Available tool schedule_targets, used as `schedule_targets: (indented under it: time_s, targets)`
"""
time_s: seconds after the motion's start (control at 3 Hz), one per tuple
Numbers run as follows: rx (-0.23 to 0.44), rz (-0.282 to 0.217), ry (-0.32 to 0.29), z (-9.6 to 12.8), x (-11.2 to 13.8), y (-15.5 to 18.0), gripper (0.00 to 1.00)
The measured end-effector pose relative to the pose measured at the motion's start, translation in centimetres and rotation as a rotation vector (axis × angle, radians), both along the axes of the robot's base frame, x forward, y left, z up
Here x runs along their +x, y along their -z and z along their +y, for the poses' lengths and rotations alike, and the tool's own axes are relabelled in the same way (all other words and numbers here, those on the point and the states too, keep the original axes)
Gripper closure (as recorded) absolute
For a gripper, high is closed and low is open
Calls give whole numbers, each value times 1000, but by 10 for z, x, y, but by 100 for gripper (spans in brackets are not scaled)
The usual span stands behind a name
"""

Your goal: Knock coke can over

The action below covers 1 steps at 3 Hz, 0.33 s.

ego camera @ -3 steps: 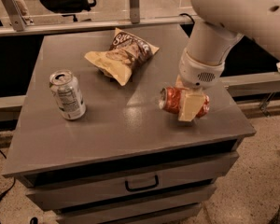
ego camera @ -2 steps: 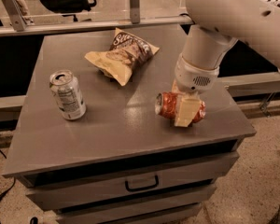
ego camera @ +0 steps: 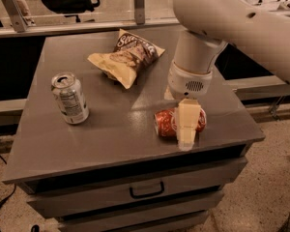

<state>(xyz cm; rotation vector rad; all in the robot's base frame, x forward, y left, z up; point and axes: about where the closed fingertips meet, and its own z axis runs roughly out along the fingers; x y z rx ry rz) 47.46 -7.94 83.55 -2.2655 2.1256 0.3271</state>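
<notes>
The red coke can lies on its side on the grey cabinet top, near the front right, with its silver end facing left. My gripper hangs from the big white arm and comes straight down onto the can. Its cream part covers the middle of the can, and the can's right end shows just past it.
A silver-white can with a nutrition label stands upright at the left. A chip bag lies at the back middle. The front edge of the top is close below the coke can. A drawer with a handle is underneath.
The gripper and the lying coke can have shifted together toward the front edge and a little left. The silver can and the chip bag have not moved.
</notes>
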Motion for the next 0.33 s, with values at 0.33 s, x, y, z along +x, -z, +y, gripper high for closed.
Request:
schedule_targets:
  time_s: [0.33]
  targets:
    - [0,0,0,0,0,0,0]
